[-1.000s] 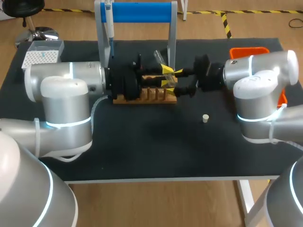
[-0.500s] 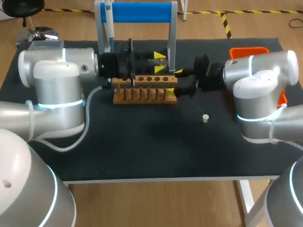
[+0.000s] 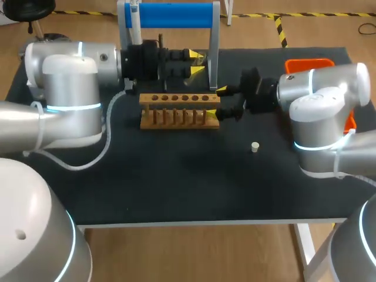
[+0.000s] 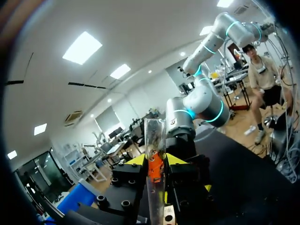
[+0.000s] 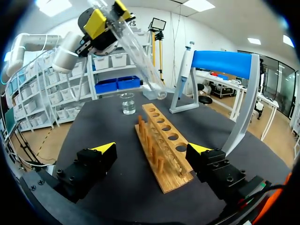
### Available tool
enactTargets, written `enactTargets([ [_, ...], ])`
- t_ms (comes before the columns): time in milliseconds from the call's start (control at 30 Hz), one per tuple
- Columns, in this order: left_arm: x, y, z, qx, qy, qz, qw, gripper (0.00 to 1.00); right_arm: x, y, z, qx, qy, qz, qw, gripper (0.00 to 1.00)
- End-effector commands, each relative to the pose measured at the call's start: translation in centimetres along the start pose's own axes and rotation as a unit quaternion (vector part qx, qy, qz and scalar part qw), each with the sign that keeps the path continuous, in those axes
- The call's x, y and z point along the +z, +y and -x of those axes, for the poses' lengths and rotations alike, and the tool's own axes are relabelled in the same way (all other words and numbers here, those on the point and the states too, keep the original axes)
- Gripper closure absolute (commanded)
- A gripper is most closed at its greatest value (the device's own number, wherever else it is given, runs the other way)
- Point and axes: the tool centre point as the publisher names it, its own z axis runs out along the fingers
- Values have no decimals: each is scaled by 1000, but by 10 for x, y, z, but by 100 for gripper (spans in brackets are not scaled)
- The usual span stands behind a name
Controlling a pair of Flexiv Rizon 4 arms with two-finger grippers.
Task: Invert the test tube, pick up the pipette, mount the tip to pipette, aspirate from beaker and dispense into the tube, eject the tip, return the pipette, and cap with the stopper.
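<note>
Left jaws pinch the test tube (image 4: 154,137); right jaws spread near the rack (image 3: 176,117).

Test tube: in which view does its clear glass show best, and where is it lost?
Right wrist view: the test tube shows plainly, with highlights along its glass, in the left gripper. Left wrist view: backlit, with a clear outline. Head view: hardly discernible at the gripper.

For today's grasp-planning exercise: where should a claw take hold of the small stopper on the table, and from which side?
Likely pinch the stopper across its round sides, coming straight down: it is short, sits free on the table, nothing close around it.
</note>
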Motion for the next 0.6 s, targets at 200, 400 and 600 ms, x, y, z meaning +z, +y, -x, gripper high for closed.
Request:
enactTargets([
  [200,6,7,10,-70,31,-4,997,100,-1,0,0,0,0,-1,1000,0],
  [400,6,13,10,-115,10,-29,993,100,-1,0,0,0,0,-1,1000,0],
  [600,8,18,14,-143,8,-35,989,100,-1,0,0,0,0,-1,1000,0],
])
